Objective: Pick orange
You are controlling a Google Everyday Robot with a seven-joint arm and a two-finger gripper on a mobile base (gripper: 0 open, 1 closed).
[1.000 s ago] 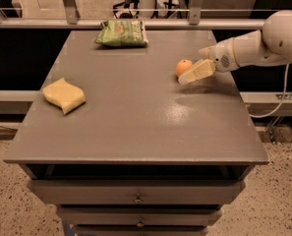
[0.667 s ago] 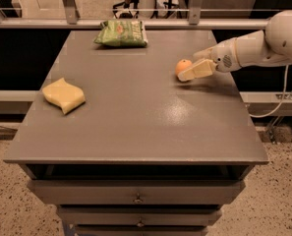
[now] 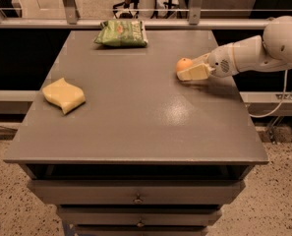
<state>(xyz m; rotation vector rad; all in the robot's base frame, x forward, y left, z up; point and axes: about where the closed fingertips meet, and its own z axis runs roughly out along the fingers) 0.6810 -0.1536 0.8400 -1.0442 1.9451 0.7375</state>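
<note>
The orange is a small round fruit resting on the grey table, towards its right back part. My gripper reaches in from the right on a white arm and is right at the orange, its pale tip touching or nearly touching the fruit's near right side. The orange's right side is partly hidden by the gripper.
A wavy pale-yellow sponge lies at the table's left. A green snack bag lies at the back edge. A metal railing runs behind the table. Drawers are below the front edge.
My gripper has moved slightly left, closer in on the orange. The orange, sponge and bag have stayed in place.
</note>
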